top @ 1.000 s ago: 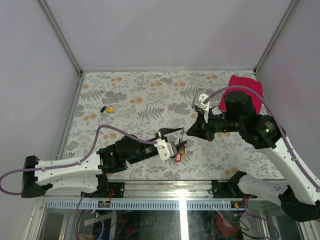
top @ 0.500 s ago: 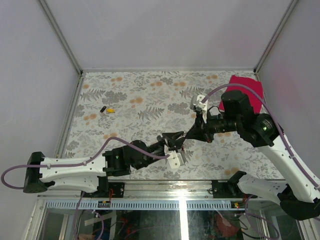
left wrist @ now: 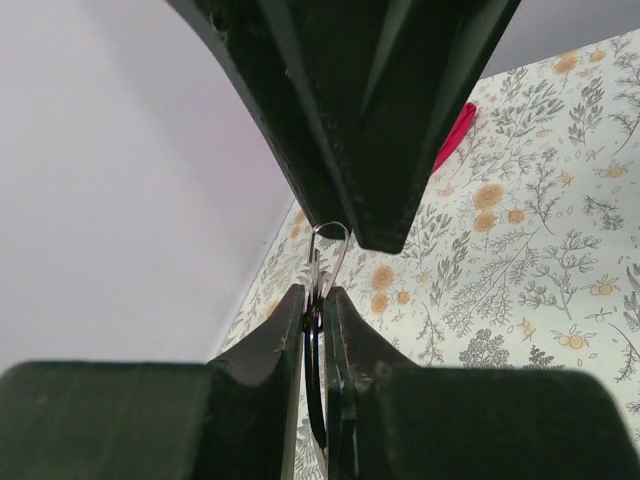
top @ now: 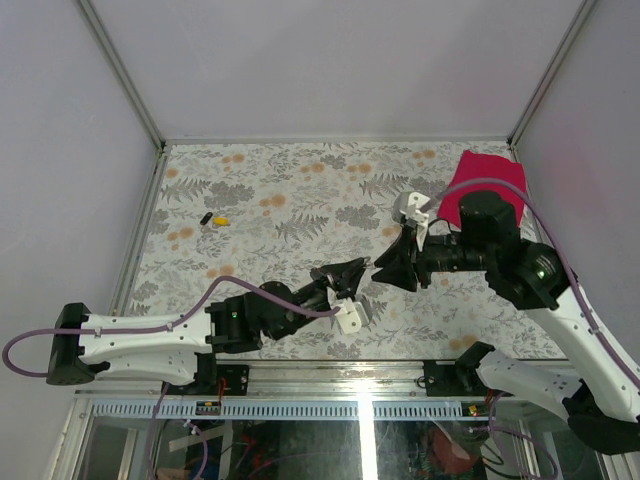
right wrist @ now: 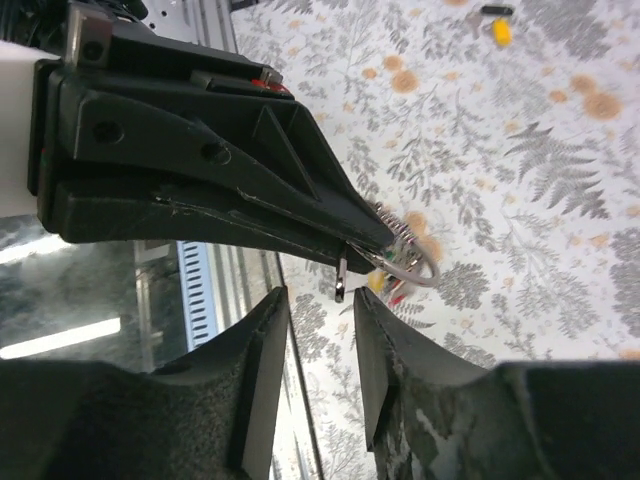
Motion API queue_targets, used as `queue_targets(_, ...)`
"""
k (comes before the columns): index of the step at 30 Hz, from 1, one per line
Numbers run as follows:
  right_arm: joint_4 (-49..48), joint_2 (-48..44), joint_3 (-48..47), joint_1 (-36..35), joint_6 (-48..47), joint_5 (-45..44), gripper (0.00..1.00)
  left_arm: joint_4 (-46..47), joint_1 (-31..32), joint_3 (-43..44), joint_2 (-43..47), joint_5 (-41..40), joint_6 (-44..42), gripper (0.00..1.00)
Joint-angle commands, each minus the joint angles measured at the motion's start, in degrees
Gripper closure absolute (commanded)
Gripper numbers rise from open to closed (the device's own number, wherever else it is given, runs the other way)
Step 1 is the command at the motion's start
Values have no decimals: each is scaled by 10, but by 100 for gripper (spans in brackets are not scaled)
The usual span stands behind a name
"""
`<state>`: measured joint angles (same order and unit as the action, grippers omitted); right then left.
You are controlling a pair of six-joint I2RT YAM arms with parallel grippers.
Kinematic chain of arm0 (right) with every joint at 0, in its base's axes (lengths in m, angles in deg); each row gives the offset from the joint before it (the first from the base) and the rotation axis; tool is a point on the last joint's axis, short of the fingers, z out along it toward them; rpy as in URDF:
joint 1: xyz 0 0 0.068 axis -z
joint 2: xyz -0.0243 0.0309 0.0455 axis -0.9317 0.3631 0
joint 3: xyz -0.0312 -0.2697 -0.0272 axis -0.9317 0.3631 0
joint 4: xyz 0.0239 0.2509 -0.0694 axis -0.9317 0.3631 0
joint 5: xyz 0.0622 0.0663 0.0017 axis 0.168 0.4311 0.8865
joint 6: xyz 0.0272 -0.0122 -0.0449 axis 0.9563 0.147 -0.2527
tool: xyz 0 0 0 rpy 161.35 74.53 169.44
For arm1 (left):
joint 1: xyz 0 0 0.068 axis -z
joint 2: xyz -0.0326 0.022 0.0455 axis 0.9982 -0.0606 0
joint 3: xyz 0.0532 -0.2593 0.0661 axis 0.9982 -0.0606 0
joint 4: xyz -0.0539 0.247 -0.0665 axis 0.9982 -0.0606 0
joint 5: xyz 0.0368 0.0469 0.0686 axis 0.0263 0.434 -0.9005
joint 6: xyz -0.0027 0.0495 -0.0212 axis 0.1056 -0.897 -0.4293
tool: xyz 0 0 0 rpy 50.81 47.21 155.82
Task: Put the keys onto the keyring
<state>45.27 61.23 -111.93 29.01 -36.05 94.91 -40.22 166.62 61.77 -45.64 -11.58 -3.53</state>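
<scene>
Left jaws pinch thin shiny wire keyring (left wrist: 325, 260) | right jaws parted, matte black wedges

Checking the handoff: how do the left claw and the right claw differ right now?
The black left claw is shut, pinching the thin silver wire keyring; the black right claw is open, gripping nothing. The left claw points rightward, the right claw leftward. Both are black, tips nearly meeting.

Fixed above and behind the arm bases, the top camera looks down over the whole floral counter (top: 280, 190). Each wrist camera sights closely along its own pair, the left fingers (left wrist: 262, 345) and the right fingers (right wrist: 255, 370), facing each other. All three views share their meeting point.
</scene>
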Motion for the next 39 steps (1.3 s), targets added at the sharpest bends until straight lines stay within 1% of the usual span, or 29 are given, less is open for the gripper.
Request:
queue_targets(1,-111,-66,43,-1,28,-27,59,66,2,4,14,-20,-7,100)
queue_targets(7,-158,-96,75,-2,72,-89,57,69,2,4,13,-28,-8,100)
queue_targets(11,-181,-95,86,-2,117,-106,57,69,2,5,10,-29,-9,100)
queue_targets(15,-189,-91,92,-2,144,-91,57,70,2,8,8,-29,-10,100)
queue_targets(20,-195,-82,94,-2,155,-80,57,69,3,12,5,-28,-9,100)
queue_targets(25,-198,-71,98,-2,156,-61,61,65,3,17,2,-29,-7,100)
queue_targets(28,-199,-64,99,-2,156,-56,67,65,3,18,1,-29,-6,100)
queue_targets(30,-201,-61,102,-2,156,-54,77,65,3,19,1,-29,-5,100)
queue_targets(35,-198,-55,99,-2,156,-45,99,65,3,21,1,-36,-2,100)
queue_targets(37,-193,-51,93,-2,156,-40,100,65,3,21,2,-39,1,99)
queue_targets(39,-187,-47,88,-2,155,-36,100,68,3,22,5,-41,6,96)
